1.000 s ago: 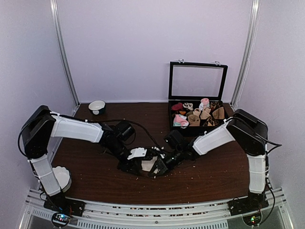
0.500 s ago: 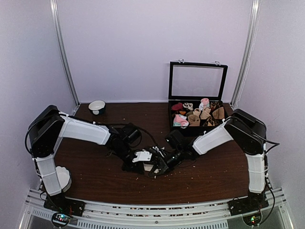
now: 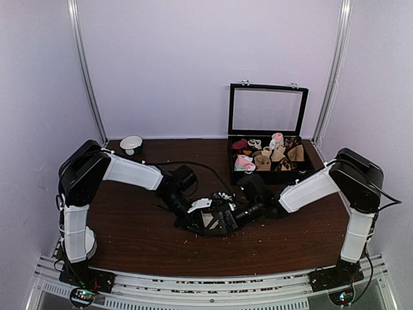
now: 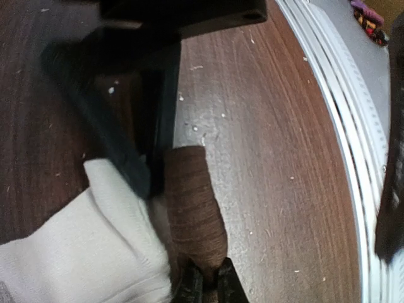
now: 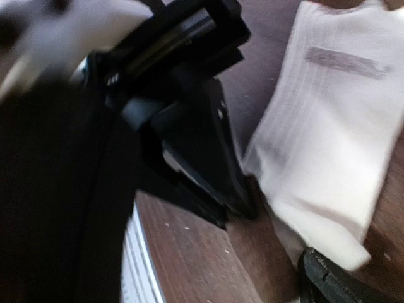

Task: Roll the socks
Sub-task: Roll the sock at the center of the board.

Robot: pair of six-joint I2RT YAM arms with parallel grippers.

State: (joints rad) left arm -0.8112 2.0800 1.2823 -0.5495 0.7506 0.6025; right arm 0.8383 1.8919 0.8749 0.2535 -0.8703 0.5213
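Left of the open black box and nearer the arm bases than it, the left gripper lies low over the brown table. Its jaws are pressed together, pinching the darker rolled end of the socks. The socks' paler cuff part lies flat on the table, touching that roll. Between the socks and the box, the right gripper reaches in from the box side. One black finger of it rests at the seam where the pale fabric meets the roll. Its jaws are spread wide.
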